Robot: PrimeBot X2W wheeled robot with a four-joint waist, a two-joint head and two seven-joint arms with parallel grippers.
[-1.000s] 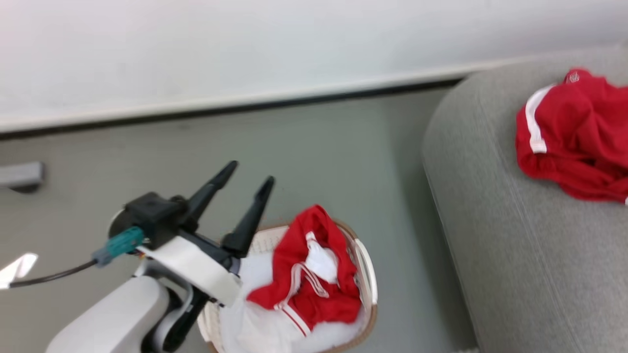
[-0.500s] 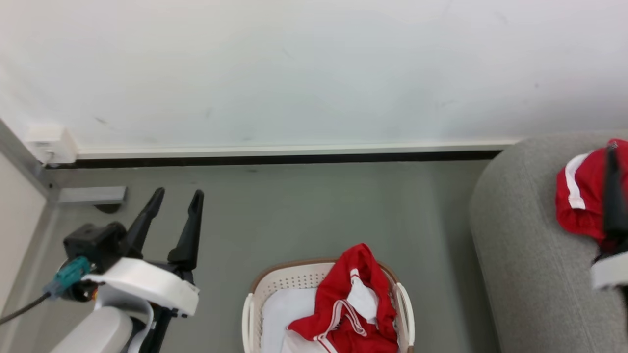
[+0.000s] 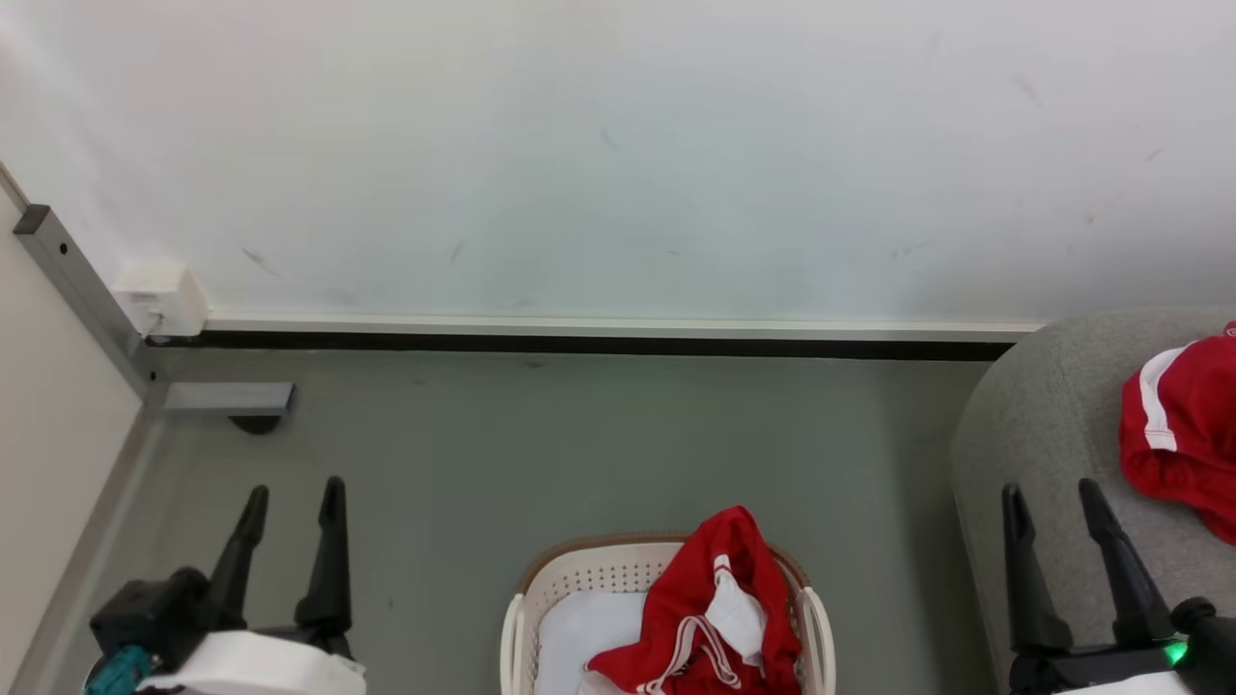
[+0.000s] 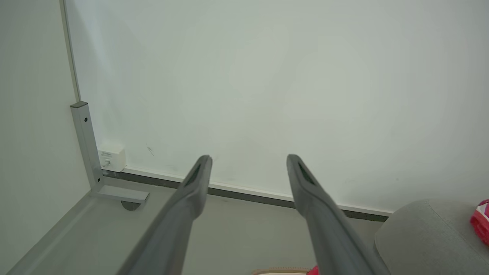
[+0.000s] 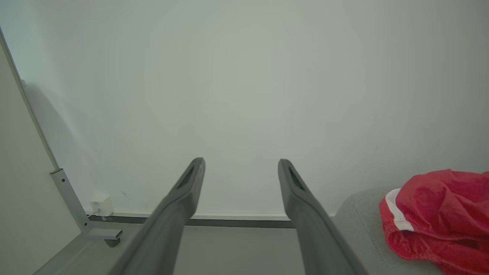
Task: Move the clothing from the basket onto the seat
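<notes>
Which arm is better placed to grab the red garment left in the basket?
Right, probably. The red garment lies in the right half of the basket, nearer the open right gripper than the open left gripper, and the sofa is on that side.

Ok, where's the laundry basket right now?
In the head view the basket sits on the floor at bottom centre, left of the grey sofa, with red clothing draped over its right side.

Clothing point(image 3: 715, 608) lies in the basket point(image 3: 589, 577) (more on the seat point(image 3: 1043, 430), to its right).
</notes>
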